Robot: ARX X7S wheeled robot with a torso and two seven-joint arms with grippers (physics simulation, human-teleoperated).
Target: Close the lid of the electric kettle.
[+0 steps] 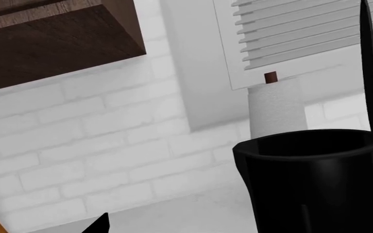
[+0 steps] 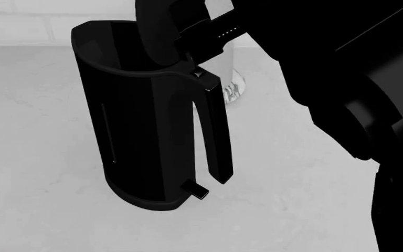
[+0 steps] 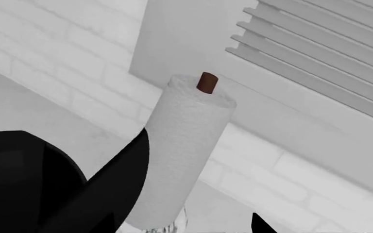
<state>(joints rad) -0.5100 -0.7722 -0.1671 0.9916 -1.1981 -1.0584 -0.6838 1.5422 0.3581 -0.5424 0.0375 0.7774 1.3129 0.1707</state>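
right arm (image 2: 341,68) over kettle (image 2: 145,131), lid (image 2: 161,31) upright.

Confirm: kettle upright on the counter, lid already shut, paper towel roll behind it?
Not quite. The lid is open, standing up above the kettle mouth; the head and left wrist views show the rim uncovered. The kettle is upright on the counter, paper towel roll behind it.

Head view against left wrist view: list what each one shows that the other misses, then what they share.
Only the head view shows the kettle's handle, switch tab and base.

Only the left wrist view shows a dark wood cabinet, window blinds and the top of a paper towel roll.

Both show the kettle, its mouth open, the raised lid and the white brick wall.
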